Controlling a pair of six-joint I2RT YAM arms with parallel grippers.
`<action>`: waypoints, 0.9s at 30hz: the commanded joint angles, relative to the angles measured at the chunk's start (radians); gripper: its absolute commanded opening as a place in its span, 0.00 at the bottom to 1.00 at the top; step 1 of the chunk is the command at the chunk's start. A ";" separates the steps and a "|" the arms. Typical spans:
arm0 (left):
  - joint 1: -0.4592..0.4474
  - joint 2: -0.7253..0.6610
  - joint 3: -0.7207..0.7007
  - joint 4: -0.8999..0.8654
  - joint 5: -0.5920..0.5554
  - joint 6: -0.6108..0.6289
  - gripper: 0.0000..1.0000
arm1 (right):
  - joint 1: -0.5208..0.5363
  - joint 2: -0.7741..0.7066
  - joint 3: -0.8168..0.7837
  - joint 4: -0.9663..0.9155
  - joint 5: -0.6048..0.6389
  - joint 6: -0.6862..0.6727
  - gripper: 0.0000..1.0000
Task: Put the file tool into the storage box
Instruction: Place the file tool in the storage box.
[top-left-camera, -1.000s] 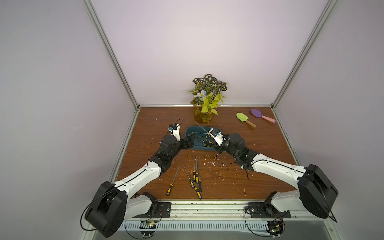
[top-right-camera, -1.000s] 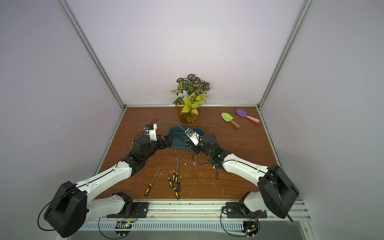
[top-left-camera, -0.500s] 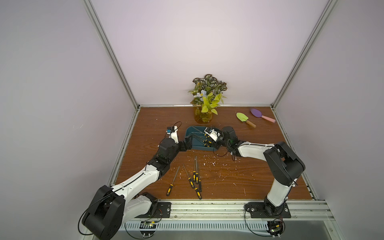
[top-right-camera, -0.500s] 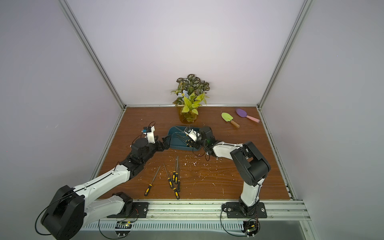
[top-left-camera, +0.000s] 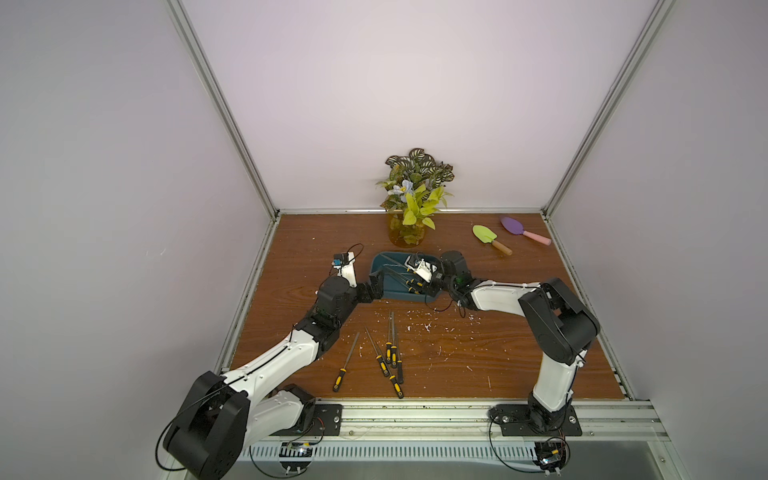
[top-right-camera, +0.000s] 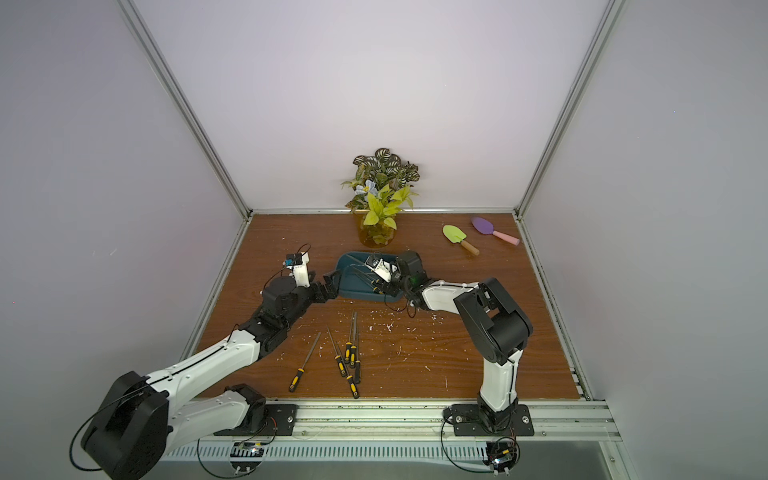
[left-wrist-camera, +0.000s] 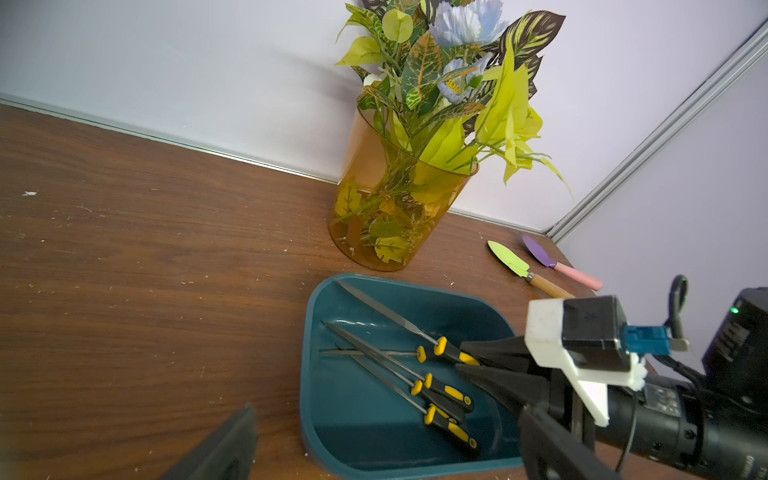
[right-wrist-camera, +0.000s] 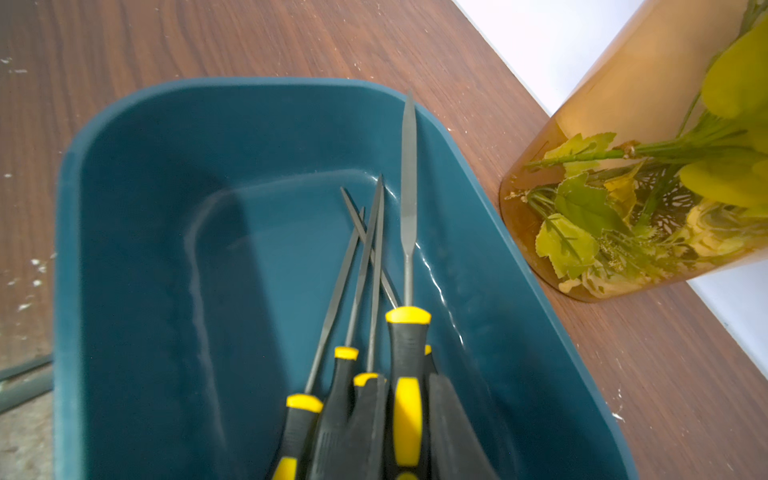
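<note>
**Robot lab test cell**

Closed in by plain pale walls (top-left-camera: 374, 83) on an aluminium frame (top-left-camera: 224, 112). Wood-grain table (top-left-camera: 519, 353) flecked with white chips (top-left-camera: 419, 326). 2 arms (top-left-camera: 282, 361) bolted to a metal rail (top-left-camera: 415, 415), cabling (top-left-camera: 548, 453) exposed. Staged props: vase (top-left-camera: 407, 235), 2 toy trowels (top-left-camera: 490, 239), files (top-left-camera: 390, 353).

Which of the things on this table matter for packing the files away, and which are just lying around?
Job: storage box, held file in the right gripper, files already in the box, loose files on the table.
Lying about: amber vase of foliage, green trowel, purple trowel, white flecks.
</note>
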 joint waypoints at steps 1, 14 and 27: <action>0.008 -0.009 -0.007 0.013 -0.008 0.015 1.00 | -0.006 0.011 0.039 0.024 0.015 -0.024 0.13; 0.008 0.039 0.002 0.018 -0.001 0.021 1.00 | 0.000 -0.066 0.059 -0.013 0.105 0.132 0.54; 0.010 0.089 0.021 -0.003 -0.038 0.027 1.00 | 0.278 -0.445 -0.239 -0.041 0.419 0.715 0.54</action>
